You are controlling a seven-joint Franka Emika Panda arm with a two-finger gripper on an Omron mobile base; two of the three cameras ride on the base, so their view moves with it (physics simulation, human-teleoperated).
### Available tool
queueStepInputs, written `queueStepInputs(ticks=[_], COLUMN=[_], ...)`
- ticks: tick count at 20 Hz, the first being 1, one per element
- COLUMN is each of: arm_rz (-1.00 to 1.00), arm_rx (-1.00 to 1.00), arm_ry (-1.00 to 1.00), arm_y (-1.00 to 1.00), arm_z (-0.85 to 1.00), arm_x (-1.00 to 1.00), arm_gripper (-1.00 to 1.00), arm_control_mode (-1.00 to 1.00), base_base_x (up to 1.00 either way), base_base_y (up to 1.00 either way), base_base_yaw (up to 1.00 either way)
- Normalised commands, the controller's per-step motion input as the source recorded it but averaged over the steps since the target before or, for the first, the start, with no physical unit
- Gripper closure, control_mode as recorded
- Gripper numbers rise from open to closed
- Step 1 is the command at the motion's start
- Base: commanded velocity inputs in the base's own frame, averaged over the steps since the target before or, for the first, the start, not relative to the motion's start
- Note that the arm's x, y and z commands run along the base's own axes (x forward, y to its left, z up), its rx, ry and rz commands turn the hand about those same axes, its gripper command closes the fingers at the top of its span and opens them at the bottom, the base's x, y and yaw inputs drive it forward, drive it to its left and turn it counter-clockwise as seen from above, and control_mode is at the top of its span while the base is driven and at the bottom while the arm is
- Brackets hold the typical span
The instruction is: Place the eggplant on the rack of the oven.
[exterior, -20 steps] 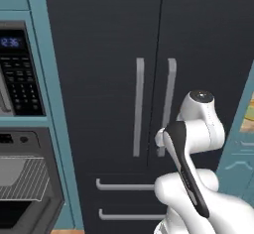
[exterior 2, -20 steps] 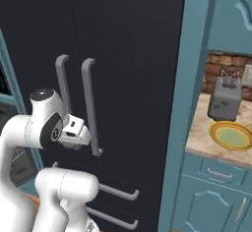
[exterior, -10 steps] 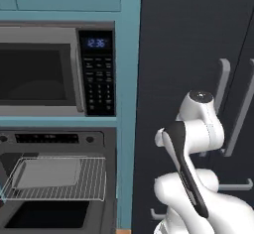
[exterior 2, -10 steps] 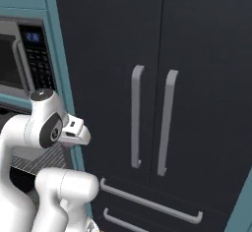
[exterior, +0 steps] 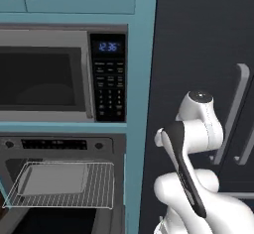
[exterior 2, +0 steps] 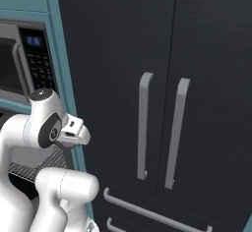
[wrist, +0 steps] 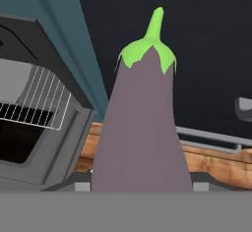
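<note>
Purple-grey, the eggplant [wrist: 141, 128] stands stem-up between our closed fingers, firmly held. We see the rack [exterior: 62, 184] pulled out from the oven [exterior: 59, 146] beneath the microwave [exterior: 64, 74].

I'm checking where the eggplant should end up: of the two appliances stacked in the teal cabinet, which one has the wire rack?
The lower one, the oven with round knobs; its rack sticks out in front. The microwave above shows a blue clock and keypad.
</note>
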Motion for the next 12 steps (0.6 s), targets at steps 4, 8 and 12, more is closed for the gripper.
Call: queueStepInputs(ticks=[4, 8, 12], arm_rz=[0.0, 0.0, 0.0], arm_rx=[0.0, 0.0, 0.0], arm_ry=[0.0, 0.0, 0.0], arm_y=[0.0, 0.0, 0.0], arm_z=[0.0, 0.0, 0.0], arm_x=[0.0, 0.0, 0.0], arm_gripper=[1.0, 1.0, 1.0], arm_control_mode=[1.0, 1.0, 1.0], base_base_x=[0.53, 0.16, 0.04], base_base_y=[0.04, 0.34, 0.8], base_base_yaw=[0.01, 0.0, 0.03])
